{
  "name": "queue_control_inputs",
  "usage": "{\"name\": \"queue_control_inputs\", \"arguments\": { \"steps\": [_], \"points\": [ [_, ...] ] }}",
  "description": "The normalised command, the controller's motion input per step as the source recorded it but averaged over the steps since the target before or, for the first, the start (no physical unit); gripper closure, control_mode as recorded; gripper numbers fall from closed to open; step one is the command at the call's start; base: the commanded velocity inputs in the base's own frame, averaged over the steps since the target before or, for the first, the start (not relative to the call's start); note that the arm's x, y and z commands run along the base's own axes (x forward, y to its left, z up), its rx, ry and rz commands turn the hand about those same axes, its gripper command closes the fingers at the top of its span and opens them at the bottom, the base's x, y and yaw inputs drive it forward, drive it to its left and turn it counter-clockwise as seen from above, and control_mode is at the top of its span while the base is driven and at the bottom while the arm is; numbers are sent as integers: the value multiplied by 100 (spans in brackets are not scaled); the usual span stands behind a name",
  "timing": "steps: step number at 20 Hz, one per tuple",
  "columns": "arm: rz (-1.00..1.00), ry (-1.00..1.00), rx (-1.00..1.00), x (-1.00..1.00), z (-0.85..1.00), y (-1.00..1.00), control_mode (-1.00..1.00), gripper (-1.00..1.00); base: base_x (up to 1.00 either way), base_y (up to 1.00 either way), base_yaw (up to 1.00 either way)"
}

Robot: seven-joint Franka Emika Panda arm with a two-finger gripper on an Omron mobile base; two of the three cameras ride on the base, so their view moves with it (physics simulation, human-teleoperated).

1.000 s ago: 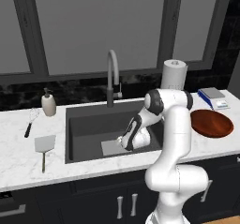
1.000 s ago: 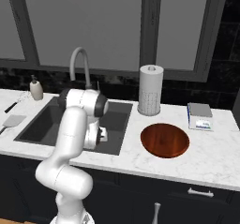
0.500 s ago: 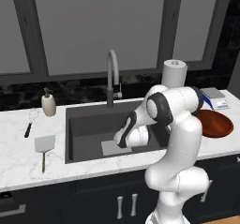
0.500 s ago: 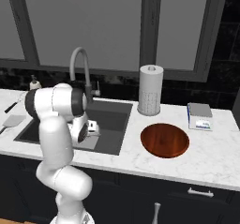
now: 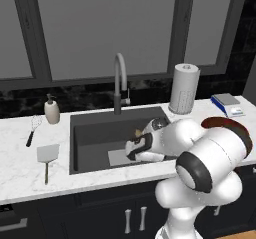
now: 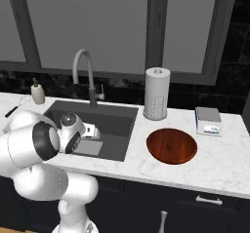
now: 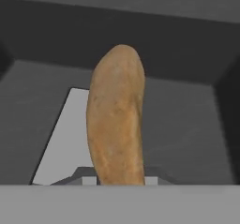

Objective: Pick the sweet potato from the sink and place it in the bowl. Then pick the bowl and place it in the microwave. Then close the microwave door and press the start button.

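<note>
One tuber: you have the sweet potato (image 7: 117, 120) standing lengthwise between the claw's tips in the hand view; its tan end (image 5: 138, 132) peeks out just above the hand in the left base view.
Claw (image 5: 134, 145): it sits low inside the sink, jaws drawn in partway and pressed to the sweet potato on both sides.
Sink (image 5: 95, 128): you see a dark basin set into the surface, with a light grey square (image 7: 65, 138) on its floor beneath the potato.
Faucet (image 5: 119, 83): curved, grey, at the far rim of the sink.
Bowl (image 6: 172, 145): glossy reddish-brown, on the surface right of the sink, well apart from the claw, nothing in it.
Paper towel roll (image 6: 156, 93): upright, just beyond the bowl, at the sink's far right corner.
Soap bottle (image 5: 52, 110): far left of the sink, near the wall.
Whisk (image 5: 33, 130): lying left of the soap bottle.
Spatula (image 5: 47, 158): lying flat on the near left of the surface.
Scale (image 6: 209, 121): a small flat boxy thing right of the paper towel roll; you cannot read its face.
</note>
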Motion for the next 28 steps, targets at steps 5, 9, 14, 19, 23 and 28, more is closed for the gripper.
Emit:
{"name": "queue_control_inputs", "arguments": {
  "steps": [5,9,14,19,23,28],
  "points": [
    [-3,0,0,-33,100,-49,-100,100,0,0,0],
    [-8,1,0,-23,100,-32,-100,100,0,0,0],
    [-12,15,-1,-40,100,-53,-100,100,0,0,0],
    [-15,3,-2,-32,42,-74,-100,100,0,0,0],
    [-14,2,0,-15,15,-90,-100,100,0,0,0],
    [-11,11,0,0,1,-93,-100,100,0,0,0]
  ]
}}
